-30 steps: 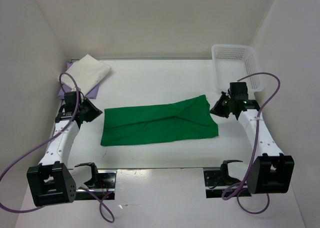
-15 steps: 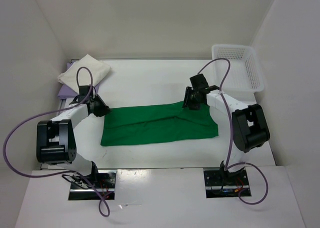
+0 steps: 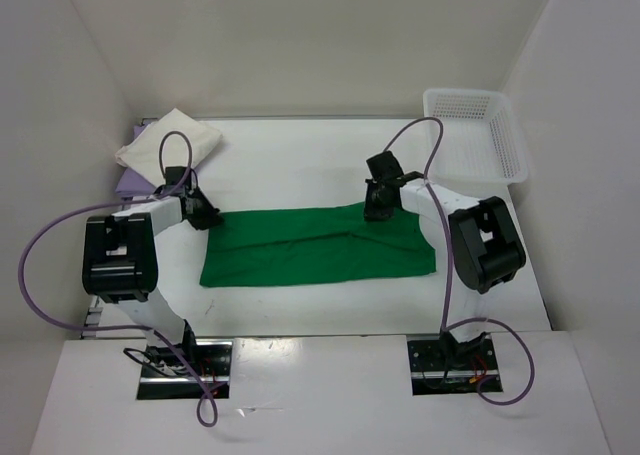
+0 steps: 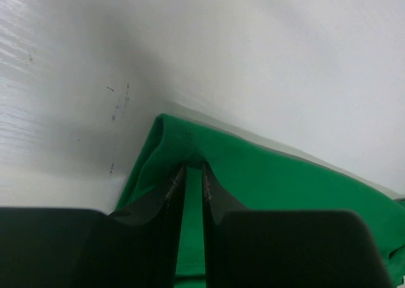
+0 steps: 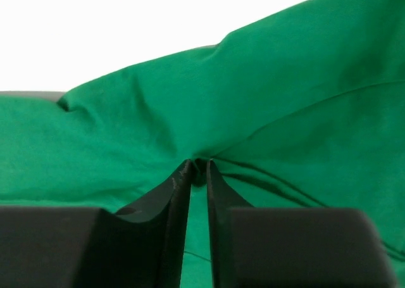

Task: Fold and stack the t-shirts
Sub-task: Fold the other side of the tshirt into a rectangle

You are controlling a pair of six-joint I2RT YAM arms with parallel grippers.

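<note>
The bright green t-shirt [image 3: 320,247] lies as a long folded strip across the middle of the table. My left gripper [image 3: 207,216] is at its far-left corner. In the left wrist view this gripper [image 4: 188,168] is shut on a pinch of green t-shirt [image 4: 285,180]. My right gripper [image 3: 378,207] sits on the far edge, right of centre. Its wrist view shows this gripper [image 5: 199,163] shut on a puckered fold of green t-shirt [image 5: 158,98]. The cream-white t-shirt [image 3: 170,141] lies folded on the lavender-purple t-shirt [image 3: 128,182] at the far left.
A white lattice basket [image 3: 472,135] stands at the far right corner. White walls close in the table on the left, back and right. Purple cables loop above both arms.
The right gripper swung left from beside the basket onto the shirt's far edge and closed on a fold. The left gripper shifted right to the far-left corner.
</note>
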